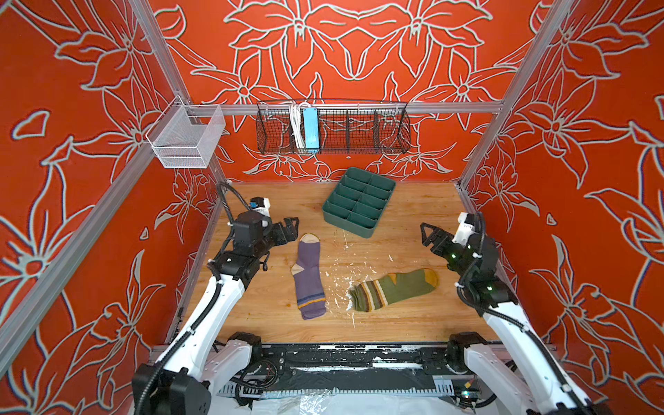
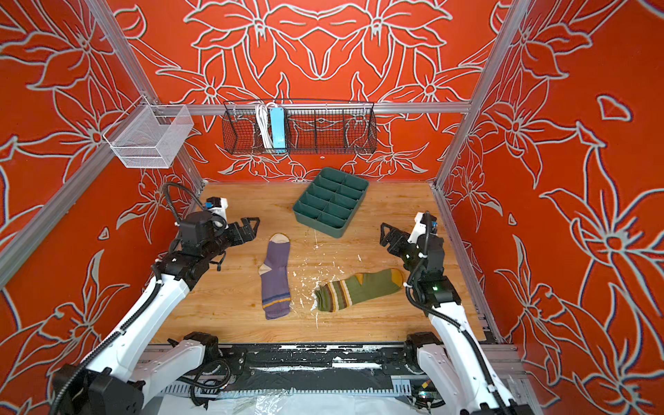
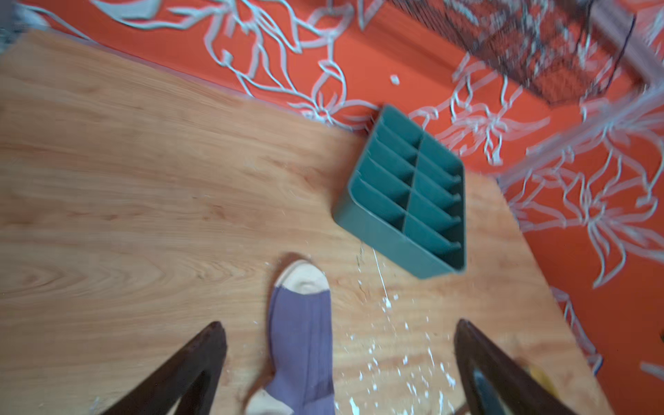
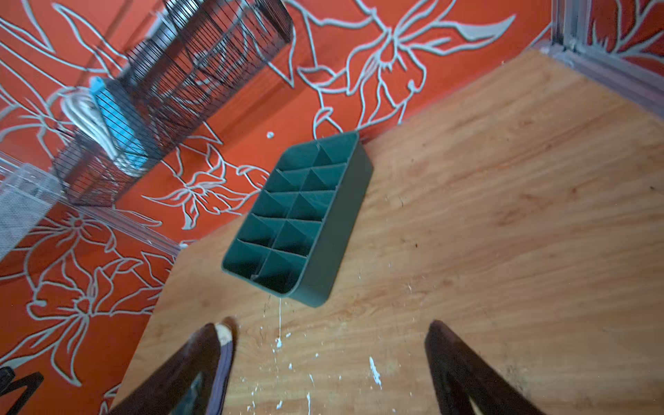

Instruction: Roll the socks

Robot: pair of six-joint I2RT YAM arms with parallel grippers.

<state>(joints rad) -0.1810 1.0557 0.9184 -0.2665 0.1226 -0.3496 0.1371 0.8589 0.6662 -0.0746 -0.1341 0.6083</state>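
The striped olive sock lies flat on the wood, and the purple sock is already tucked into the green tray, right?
Not quite. The purple sock lies flat on the wood too, in front of the green tray, whose compartments are empty, as both top views show. The olive sock does lie flat on the wood.

Both arms rise from their bases at the near edge, white forearms slanting up and forward, wrists bent inward. The left gripper (image 1: pixel 291 230) hangs above the bench and points toward the middle, its fingers (image 3: pixel 212 341) spread wide and holding nothing. The right gripper (image 1: pixel 427 234) faces it from the opposite side, raised too, its fingers (image 4: pixel 449 352) wide apart and empty.
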